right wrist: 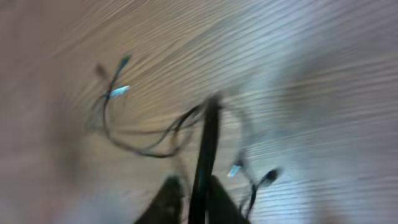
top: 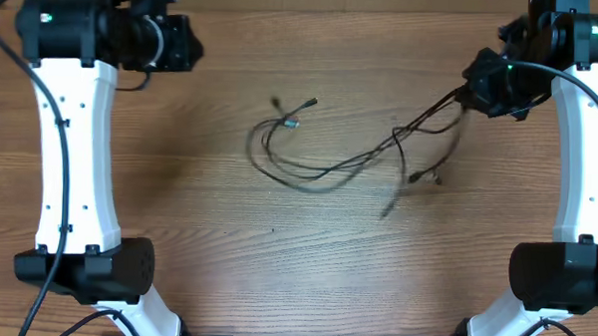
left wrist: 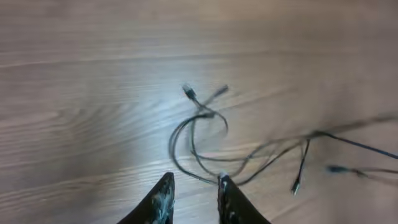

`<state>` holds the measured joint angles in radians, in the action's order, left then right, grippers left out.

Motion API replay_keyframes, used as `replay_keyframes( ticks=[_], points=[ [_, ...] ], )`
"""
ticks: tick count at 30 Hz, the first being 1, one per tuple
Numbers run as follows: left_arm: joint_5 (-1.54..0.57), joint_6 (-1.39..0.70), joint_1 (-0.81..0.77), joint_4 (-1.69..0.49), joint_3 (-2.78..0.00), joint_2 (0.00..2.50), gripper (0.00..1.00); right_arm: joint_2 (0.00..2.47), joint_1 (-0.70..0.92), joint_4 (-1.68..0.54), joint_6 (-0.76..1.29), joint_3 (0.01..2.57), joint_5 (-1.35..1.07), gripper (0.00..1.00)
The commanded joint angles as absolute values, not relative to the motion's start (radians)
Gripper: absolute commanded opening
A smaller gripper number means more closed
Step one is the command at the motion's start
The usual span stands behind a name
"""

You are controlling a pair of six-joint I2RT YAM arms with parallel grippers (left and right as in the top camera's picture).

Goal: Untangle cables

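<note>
Thin black cables lie in loose loops on the wooden table, with silvery plug tips at the left end. Their right end rises, blurred, to my right gripper. In the right wrist view a black strand runs straight between the fingers of that gripper, which looks shut on it. My left gripper hangs at the far left, well away from the cables. In its wrist view the left gripper shows a gap and holds nothing; the cable loops lie just beyond the tips.
Both white arms stand along the table's left and right sides. Loose plug ends dangle below the right-hand strands. Bare wood surrounds the cables.
</note>
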<state>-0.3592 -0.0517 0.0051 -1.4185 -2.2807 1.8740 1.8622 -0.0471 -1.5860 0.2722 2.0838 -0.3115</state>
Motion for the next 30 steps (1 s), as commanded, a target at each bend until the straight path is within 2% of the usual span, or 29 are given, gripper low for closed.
replay_keyframes(
  ticks=[1, 3, 6, 11, 15, 21, 24, 30],
  points=[
    [-0.389, 0.0, -0.061, -1.434, -2.303, 1.85, 0.27, 1.864, 0.0, -1.583, 0.207, 2.08, -0.44, 0.26],
    [-0.389, 0.001, -0.086, -1.436, -2.303, 1.85, 0.31, 1.864, 0.034, -1.583, 0.207, 2.08, -0.44, 0.29],
    [-0.389, 0.0, -0.112, -1.428, -2.303, 1.851, 0.44, 1.864, 0.094, -1.58, 0.208, 2.08, -0.45, 0.36],
    [-0.394, 0.0, -0.138, -1.433, -2.301, 1.852, 0.6, 1.864, 0.101, -1.554, 0.294, 2.081, -0.409, 0.57],
    [-0.393, 0.001, -0.187, -1.433, -2.297, 1.862, 0.6, 1.864, 0.03, -1.526, 0.326, 2.081, -0.393, 0.6],
    [-0.393, 0.015, -0.323, -1.405, -2.297, 1.947, 0.54, 1.864, -0.154, -1.502, 0.333, 2.081, -0.394, 0.75],
    [-0.393, 0.023, -0.429, -1.352, -2.297, 2.03, 0.58, 1.864, -0.245, -1.497, 0.333, 2.081, -0.394, 0.82],
    [-0.381, 0.019, -0.575, -1.216, -2.297, 2.204, 0.59, 1.864, -0.294, -1.496, 0.324, 2.081, -0.394, 0.83]
  ],
)
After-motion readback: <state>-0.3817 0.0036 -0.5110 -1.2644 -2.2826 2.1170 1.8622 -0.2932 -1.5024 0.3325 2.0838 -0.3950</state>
